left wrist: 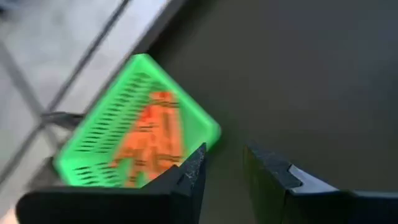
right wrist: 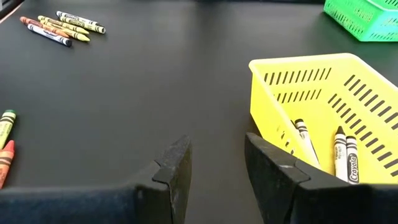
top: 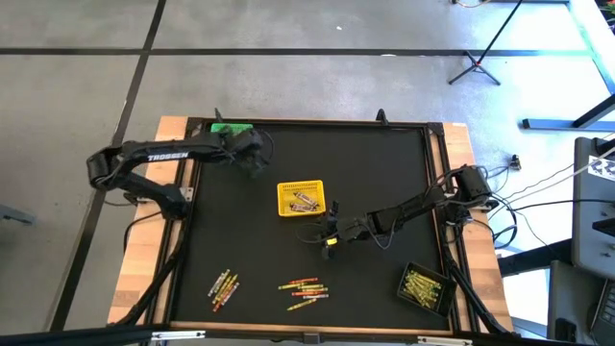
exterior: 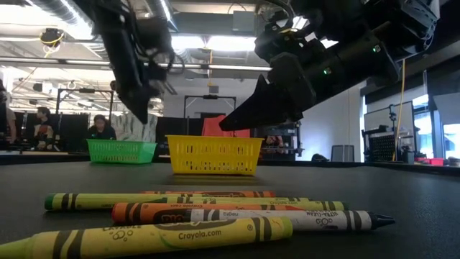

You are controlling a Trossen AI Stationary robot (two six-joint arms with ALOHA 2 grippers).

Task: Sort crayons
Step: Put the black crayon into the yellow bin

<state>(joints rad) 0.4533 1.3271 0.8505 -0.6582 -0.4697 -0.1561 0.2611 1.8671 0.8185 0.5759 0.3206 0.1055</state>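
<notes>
High view: left claw point(top: 252, 154), fingers apart, empty, beside green basket point(top: 231, 128) at upper left; right claw point(top: 330, 234), fingers apart, empty, below central yellow basket point(top: 300, 198); crayons point(top: 304, 292) along lower tabletop point(top: 375, 173).

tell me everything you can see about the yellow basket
The yellow basket is a small rectangular tray that looks like plastic, with slotted walls flaring out to a smooth rim. It stands upright on the black table, near its middle, apart from the green basket at the far left corner. A few crayons with white or grey wrappers lie inside on its floor. The right gripper hovers just beside its near right corner without touching it. Nothing else touches it.
</notes>
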